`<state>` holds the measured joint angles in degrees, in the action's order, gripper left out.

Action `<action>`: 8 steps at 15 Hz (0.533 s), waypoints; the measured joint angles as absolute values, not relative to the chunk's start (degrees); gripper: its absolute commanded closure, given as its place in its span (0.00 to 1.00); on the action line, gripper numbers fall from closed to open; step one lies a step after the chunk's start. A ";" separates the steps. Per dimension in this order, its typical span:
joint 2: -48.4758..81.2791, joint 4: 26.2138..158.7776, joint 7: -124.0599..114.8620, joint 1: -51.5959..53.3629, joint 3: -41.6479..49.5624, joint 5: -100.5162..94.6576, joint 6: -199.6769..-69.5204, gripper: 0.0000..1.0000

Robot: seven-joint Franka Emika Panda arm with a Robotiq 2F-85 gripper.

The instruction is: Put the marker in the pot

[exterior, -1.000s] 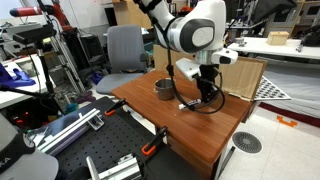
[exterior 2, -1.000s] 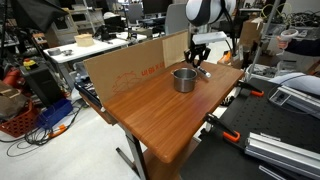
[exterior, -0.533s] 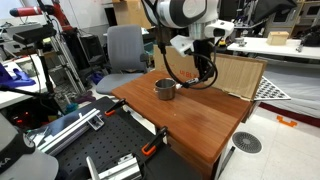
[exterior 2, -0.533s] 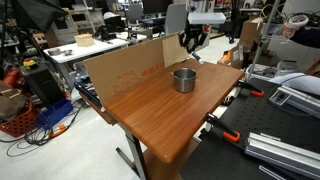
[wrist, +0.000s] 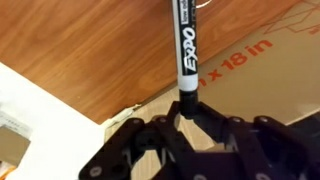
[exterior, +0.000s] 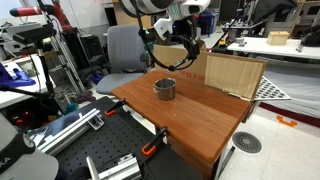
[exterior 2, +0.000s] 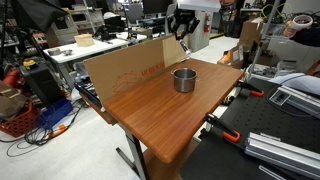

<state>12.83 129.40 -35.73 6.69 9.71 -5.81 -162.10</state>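
In the wrist view my gripper (wrist: 186, 113) is shut on the marker (wrist: 185, 45), a black and white pen that sticks out straight from between the jaws. In both exterior views the gripper (exterior: 189, 45) (exterior 2: 182, 24) hangs high above the far side of the table, near the cardboard sheet. The silver-grey pot (exterior: 165, 88) (exterior 2: 184, 79) stands upright on the wooden table, lower than the gripper and off to its side. The pot is out of the wrist view. The marker can be made out in the second exterior view.
A cardboard sheet (exterior: 231, 74) (exterior 2: 125, 66) (wrist: 265, 70) stands upright along the far edge of the wooden table (exterior: 200, 118) (exterior 2: 160, 115). An office chair (exterior: 124, 48) stands behind the table. Metal rails and clamps (exterior: 95, 120) lie on the benches around it.
The gripper has risen from table height beside the pot to well above it, carrying the marker, and has shifted towards the cardboard sheet. The pot has not moved.
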 measured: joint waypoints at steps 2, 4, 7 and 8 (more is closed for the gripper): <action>12.48 131.37 -40.73 8.84 11.10 -10.25 -165.35 0.94; 12.49 133.16 -47.24 11.47 13.98 -16.77 -168.41 0.94; 12.61 134.20 -60.09 17.12 21.90 -30.27 -171.09 0.94; 12.62 134.19 -63.80 18.90 24.23 -34.14 -171.09 0.94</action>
<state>12.62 134.19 -63.80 18.90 24.23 -34.14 -171.09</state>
